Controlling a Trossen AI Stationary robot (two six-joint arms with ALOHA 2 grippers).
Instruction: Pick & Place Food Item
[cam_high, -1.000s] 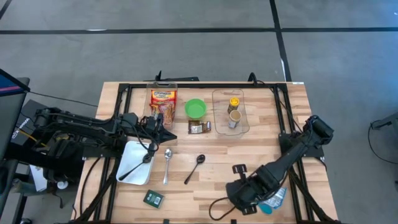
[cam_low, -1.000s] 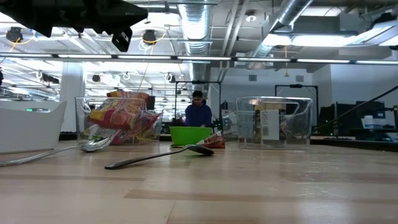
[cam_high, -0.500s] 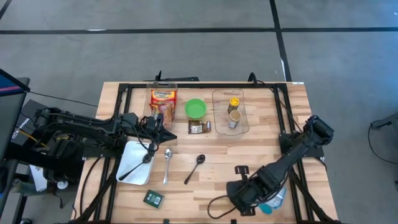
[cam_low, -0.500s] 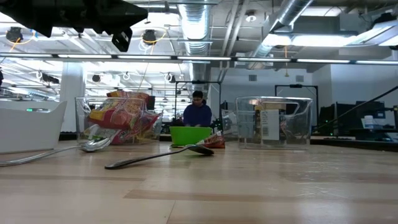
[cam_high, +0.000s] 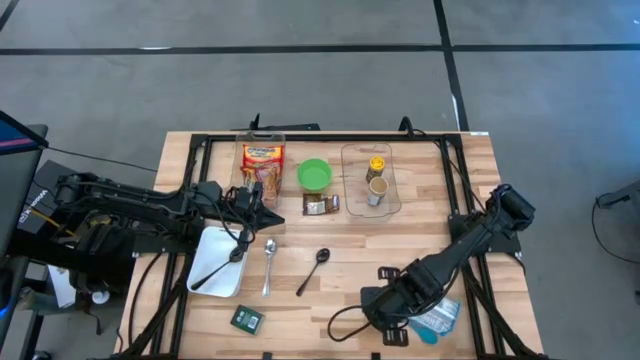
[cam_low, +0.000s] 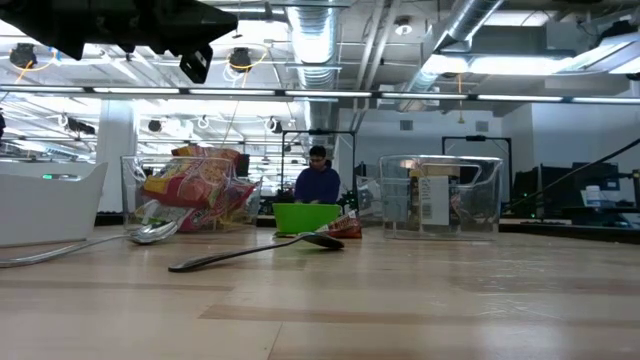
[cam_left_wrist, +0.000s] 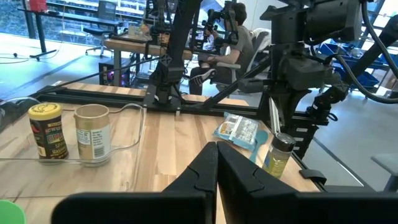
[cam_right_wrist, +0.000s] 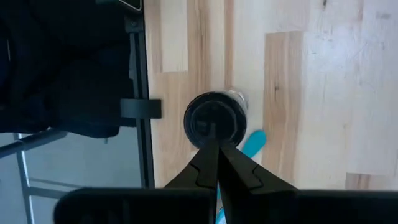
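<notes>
While the spice bottle (cam_right_wrist: 212, 121) stands upright near the table's front right corner, its dark cap faces straight up at the right wrist camera. The right gripper (cam_right_wrist: 211, 148) hangs directly above it. Its two fingers are pressed together into a point, grasping nothing and clear of the cap. Just beside the bottle lies a blue-edged packet (cam_high: 436, 322) (the left wrist view shows the two side by side, whether touching I cannot tell), close to the black frame rail (cam_right_wrist: 140, 93) at the table edge. The right arm (cam_high: 470, 245) slants down to that spot from the table's right side.

Farther off, toward the back of the table, sit a clear bin (cam_high: 392, 205) with two jars, a green bowl (cam_high: 314, 175), a small brown packet (cam_high: 320, 205) and a bin of snack bags (cam_high: 262, 165). Nearer the middle lie a black spoon (cam_high: 314, 270) and a silver spoon (cam_high: 268, 265). A white tray (cam_high: 225, 275) holding another dark spoon sits at the left, with a small green packet (cam_high: 246, 319) in front of it.

The left gripper (cam_left_wrist: 216, 152) waits above the table's left side by the snack bin, its fingers clenched on nothing. A person (cam_low: 318, 180) sits in the room behind.
</notes>
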